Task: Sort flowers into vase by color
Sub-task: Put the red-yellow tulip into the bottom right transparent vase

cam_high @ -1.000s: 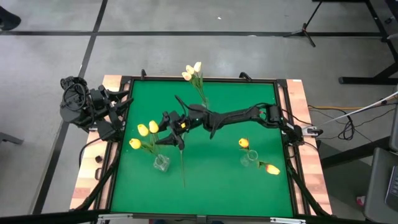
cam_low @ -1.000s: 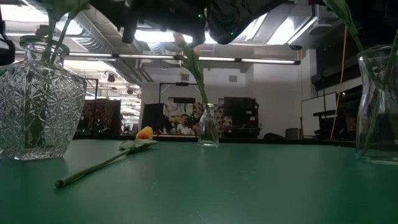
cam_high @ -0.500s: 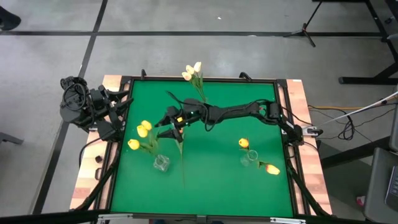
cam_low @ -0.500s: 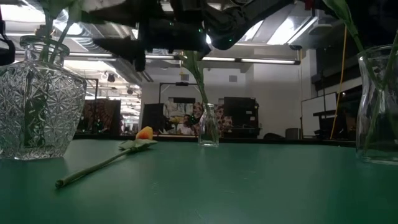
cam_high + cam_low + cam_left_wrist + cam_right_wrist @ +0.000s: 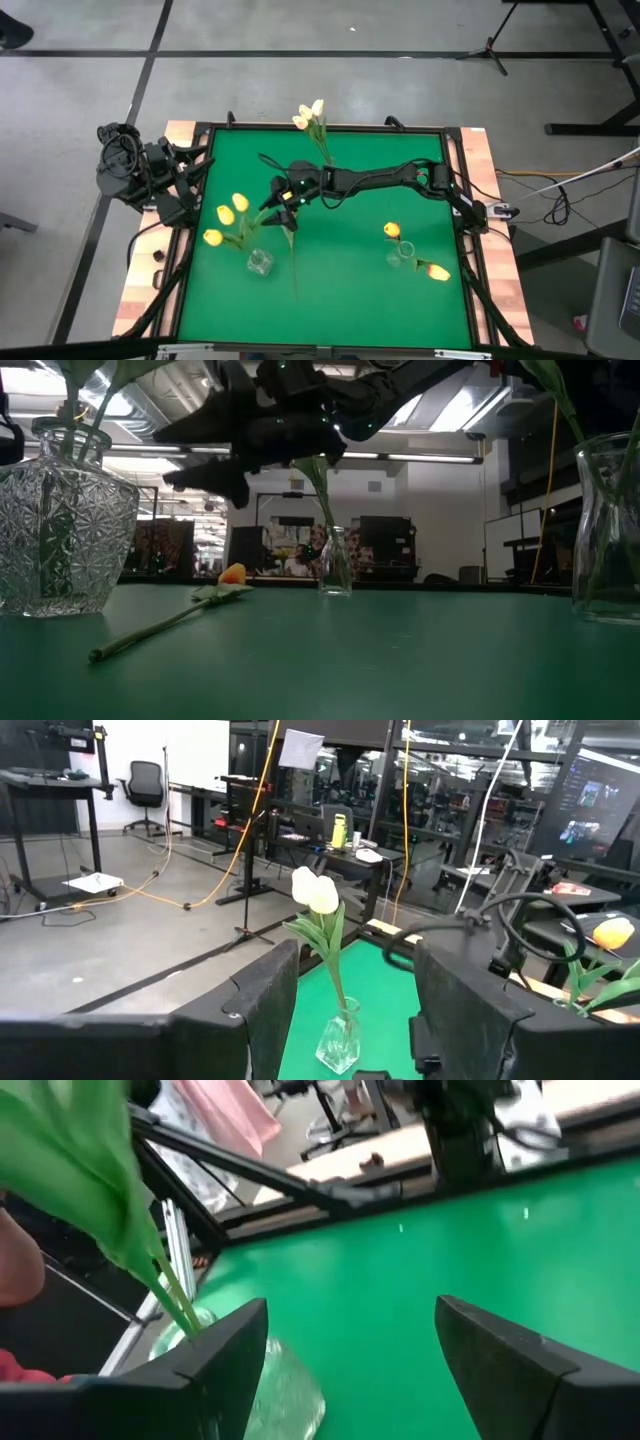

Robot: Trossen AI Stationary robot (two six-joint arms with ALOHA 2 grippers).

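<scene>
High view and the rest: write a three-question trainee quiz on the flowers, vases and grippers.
1. True or false: every flower stands in a vase.
2. Which colour are the heads in the slim vase seen from the left wrist? A yellow, B white, C orange.
3. Fill in: the ___ arm's gripper hangs open over the table, near the yellow flowers.

Key
1. False: one loose flower lies flat on the table.
2. B
3. right
</scene>
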